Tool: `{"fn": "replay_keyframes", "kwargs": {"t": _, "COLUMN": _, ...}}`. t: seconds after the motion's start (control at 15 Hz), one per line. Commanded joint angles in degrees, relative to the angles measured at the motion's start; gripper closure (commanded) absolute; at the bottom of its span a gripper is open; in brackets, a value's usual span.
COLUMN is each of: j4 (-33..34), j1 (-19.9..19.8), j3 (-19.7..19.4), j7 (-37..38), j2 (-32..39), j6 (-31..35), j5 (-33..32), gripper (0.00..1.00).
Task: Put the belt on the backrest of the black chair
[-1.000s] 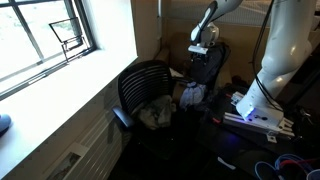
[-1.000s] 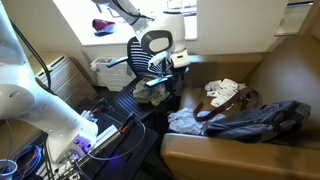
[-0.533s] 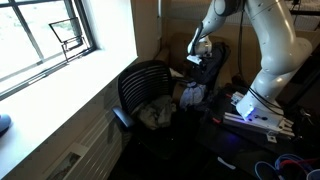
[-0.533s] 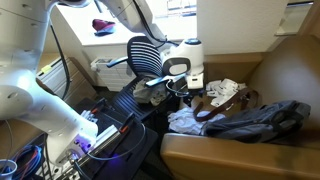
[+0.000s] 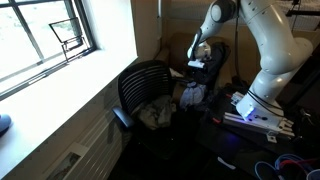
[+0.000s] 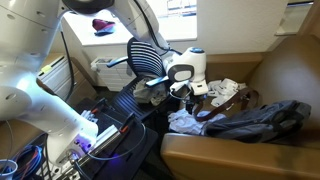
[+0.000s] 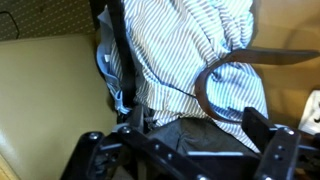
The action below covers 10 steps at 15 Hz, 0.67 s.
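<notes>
presently the end effector (image 7: pixel 180 140) hangs, jaws spread wide, above the belt (image 7: pixel 202 92) on striped cloth (image 7: pixel 190 40).

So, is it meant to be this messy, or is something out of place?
Yes, clothes are strewn about. A striped shirt lies crumpled on the tan seat, with a brown belt curled loosely across it. More clothing is heaped in the black chair. The open pincer hovers just above the shirt.
</notes>
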Motion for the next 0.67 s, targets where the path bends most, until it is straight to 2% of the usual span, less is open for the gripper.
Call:
{"fn": "replay_keyframes", "kwargs": {"t": 0.0, "j4": 7.3, "j1": 2.5, "j3": -4.0, "j7": -3.0, "j2": 7.5, "j6": -4.4, "j5": -5.0, "gripper": 0.00}}
{"fn": "replay_keyframes", "kwargs": {"t": 0.13, "j4": 9.7, "j1": 6.1, "j3": -7.3, "j7": 2.9, "j2": 11.9, "j6": 0.4, "j5": -5.5, "gripper": 0.00}}
{"fn": "replay_keyframes", "kwargs": {"t": 0.27, "j4": 13.2, "j1": 7.4, "j3": -7.9, "j7": 7.7, "j2": 15.6, "j6": 1.4, "j5": -3.7, "gripper": 0.00}}
{"fn": "replay_keyframes", "kwargs": {"t": 0.33, "j4": 9.5, "j1": 5.7, "j3": -6.6, "j7": 4.0, "j2": 11.8, "j6": 0.4, "j5": -4.3, "gripper": 0.00}}
{"fn": "replay_keyframes", "kwargs": {"t": 0.6, "j4": 10.7, "j1": 6.5, "j3": -7.0, "j7": 5.2, "j2": 13.4, "j6": 0.4, "j5": -4.3, "gripper": 0.00}}
